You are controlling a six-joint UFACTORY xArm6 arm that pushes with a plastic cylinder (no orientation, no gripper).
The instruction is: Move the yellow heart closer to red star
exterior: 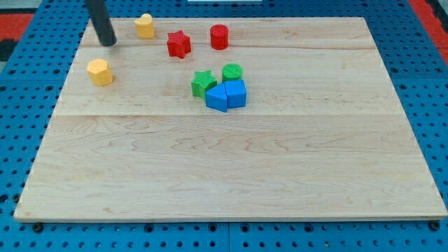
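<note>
Camera view shows my tip [110, 43], a bare rod with no end effector to spread or pinch, near the tabletop's [280, 175] top-left corner, left of the yellow heart [145, 26]. Best push rightward, slightly downward, toward the red star [179, 44].

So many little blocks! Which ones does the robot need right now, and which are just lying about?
Needed for the job:
yellow heart
red star
my tip, to the view's left of the heart

Just lying about:
yellow hexagon
red cylinder
green star
green cylinder
two blue blocks
</note>
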